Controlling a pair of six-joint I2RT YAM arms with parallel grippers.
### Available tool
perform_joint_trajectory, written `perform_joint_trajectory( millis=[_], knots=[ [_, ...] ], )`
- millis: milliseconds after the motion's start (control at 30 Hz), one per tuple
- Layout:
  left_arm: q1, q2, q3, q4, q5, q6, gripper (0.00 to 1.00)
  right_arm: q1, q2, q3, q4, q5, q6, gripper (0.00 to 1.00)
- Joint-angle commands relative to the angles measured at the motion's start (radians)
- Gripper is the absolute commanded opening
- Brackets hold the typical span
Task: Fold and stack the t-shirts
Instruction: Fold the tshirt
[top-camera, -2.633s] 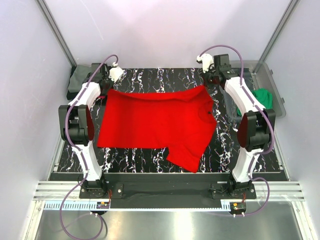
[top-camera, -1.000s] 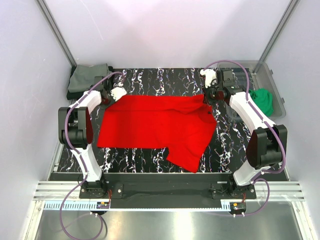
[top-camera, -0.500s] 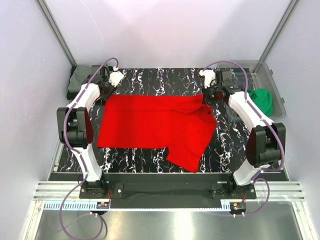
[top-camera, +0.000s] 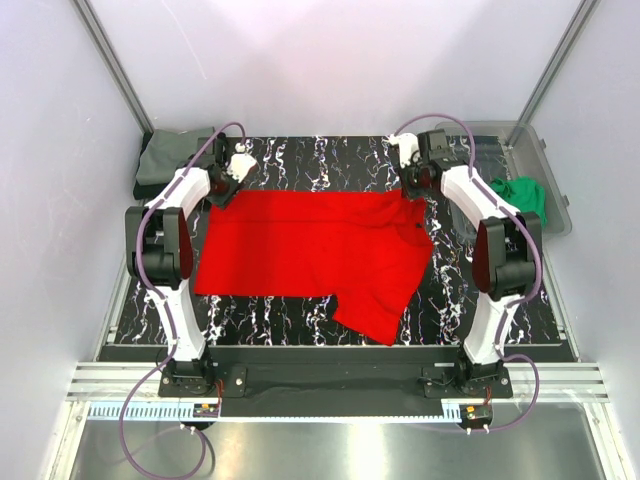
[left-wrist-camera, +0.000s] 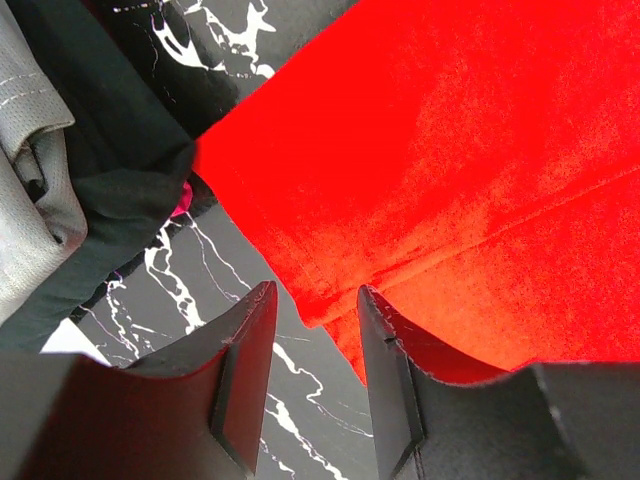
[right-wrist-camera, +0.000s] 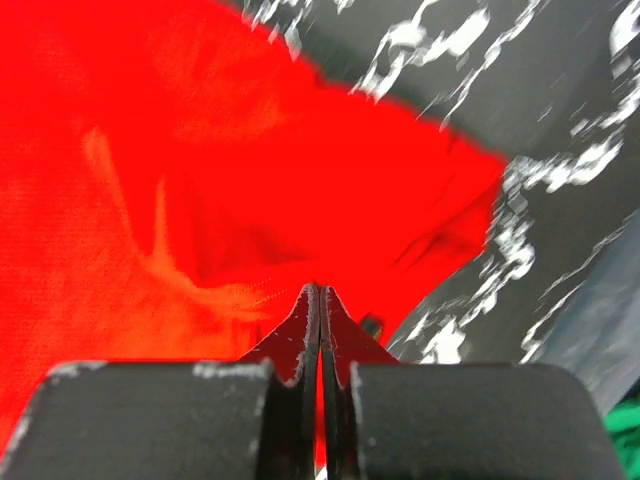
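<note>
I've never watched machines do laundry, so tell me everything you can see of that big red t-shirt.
The red t-shirt is plain, bright, soft-looking cloth with stitched hems. It lies partly folded and nearly flat on the black marbled table, with its neck toward the right arm and one short sleeve pointing to the near edge. The cloth wrinkles at the far right corner, where the right pincer is shut, apparently pinching it. The left pincer stands open over the far left corner.

Black marbled tabletop (top-camera: 330, 160); clear plastic bin (top-camera: 525, 140) at right edge.
</note>
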Motion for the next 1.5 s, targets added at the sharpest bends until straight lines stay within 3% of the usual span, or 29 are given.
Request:
perform_joint_trajectory(
  millis=[0,133,167,200,233,367,533,633,767,967,1467],
  knots=[
    [0.004,-0.03,0.009,0.009,0.02,-0.012,0.43,-0.013,0.059,0.111,0.065,0.064,-0.027,0.0],
    [0.004,-0.027,0.005,0.009,0.022,-0.026,0.43,-0.014,0.113,0.208,0.069,0.081,-0.029,0.0],
    [0.004,-0.027,0.005,0.007,0.025,-0.033,0.43,-0.014,0.121,0.217,0.069,0.085,-0.028,0.06],
    [0.004,-0.033,0.0,0.007,0.023,-0.037,0.43,-0.014,0.124,0.222,0.074,0.101,-0.03,0.27],
    [0.004,-0.033,-0.004,0.009,0.023,-0.038,0.43,-0.013,0.124,0.226,0.08,0.121,-0.03,0.36],
    [0.004,-0.053,-0.02,0.007,0.023,-0.055,0.43,-0.002,0.06,0.213,0.112,0.133,-0.097,0.47],
    [0.002,-0.078,-0.044,0.007,0.04,-0.078,0.43,0.038,-0.088,0.049,0.019,-0.195,-0.292,0.39],
    [0.001,-0.075,-0.047,0.007,0.043,-0.096,0.43,0.096,-0.109,-0.066,0.005,-0.223,-0.364,0.29],
    [-0.01,-0.091,-0.067,0.006,0.043,-0.095,0.43,0.132,-0.05,-0.093,-0.013,-0.246,-0.397,0.25],
    [-0.022,-0.131,-0.113,0.006,0.036,-0.09,0.43,0.141,0.071,-0.001,-0.07,-0.244,-0.417,0.31],
    [-0.031,-0.147,-0.158,0.006,0.023,-0.107,0.43,0.145,0.22,0.144,-0.115,-0.237,-0.423,0.31]
  ],
)
